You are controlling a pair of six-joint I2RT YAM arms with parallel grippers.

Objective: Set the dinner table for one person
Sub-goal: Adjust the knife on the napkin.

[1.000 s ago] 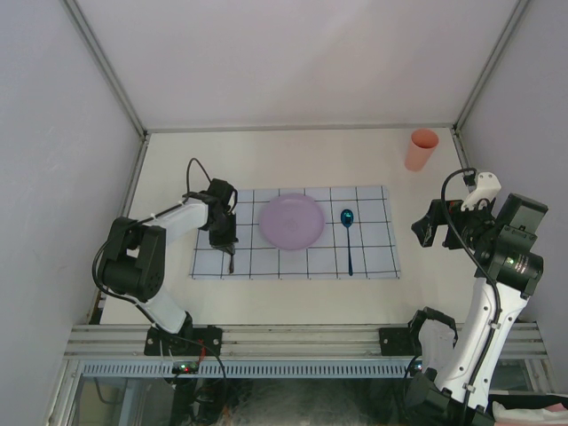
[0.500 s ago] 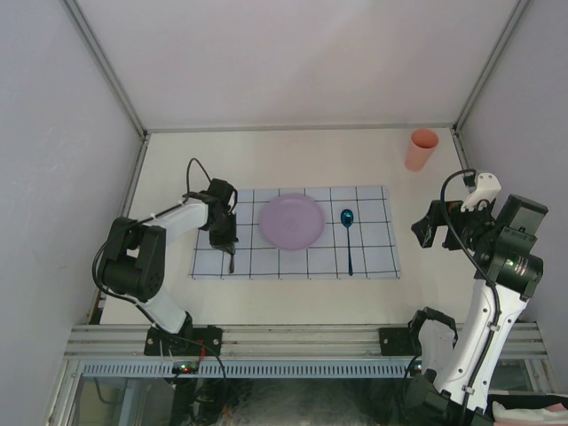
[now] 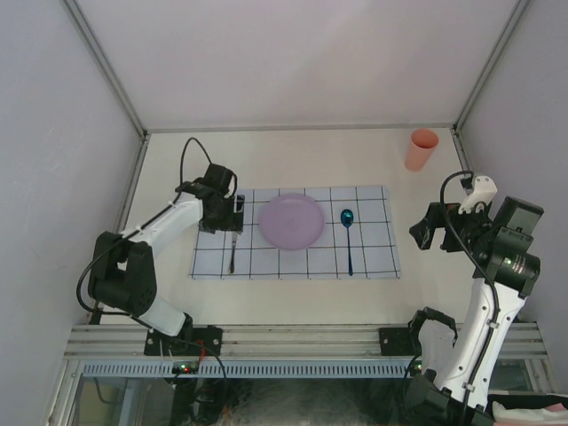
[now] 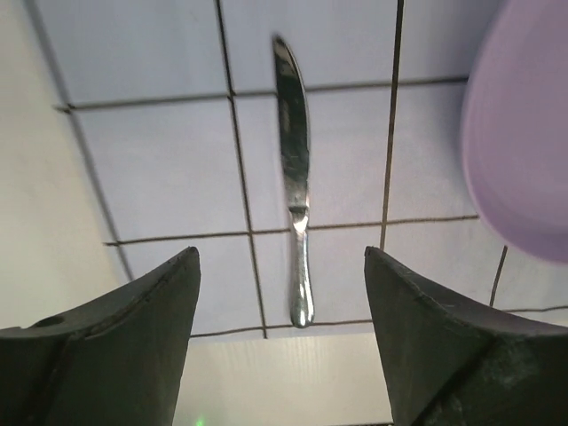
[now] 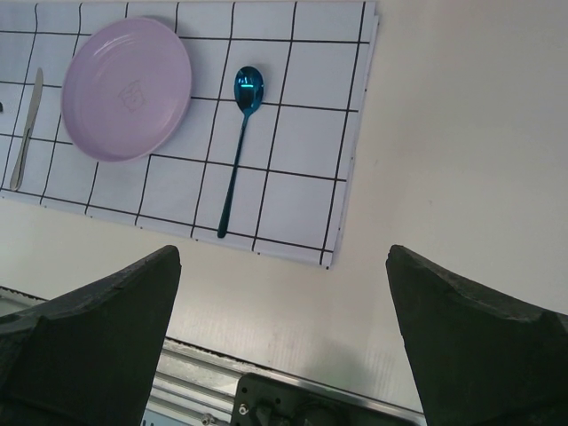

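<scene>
Left gripper [image 3: 232,209] has its jaws spread wide with nothing between them. It sits over the left part of the grid cloth [image 3: 373,257], just left of the plate [image 3: 291,221]. In the left wrist view the knife [image 4: 293,169] lies flat on the cloth in the gap between the two fingers [image 4: 133,328], clear of both. Its handle points to the cloth's near edge. I think the left gripper is off the cloth, but height is hard to judge from the top camera.

Right gripper [image 3: 426,229] also has its jaws apart and carries nothing. It's over bare table past the cloth's right edge, well apart from everything.

The dinner table [image 3: 311,160] fills the cell floor between the rails, with the cloth roughly centred on it. On the cloth: knife left, purple plate in the middle, blue spoon [image 3: 349,240] right, bowl end far. Spoon and knife are both near the plate, not touching it. Orange cup [image 3: 422,149] stands upright in the far right corner, off the cloth.
</scene>
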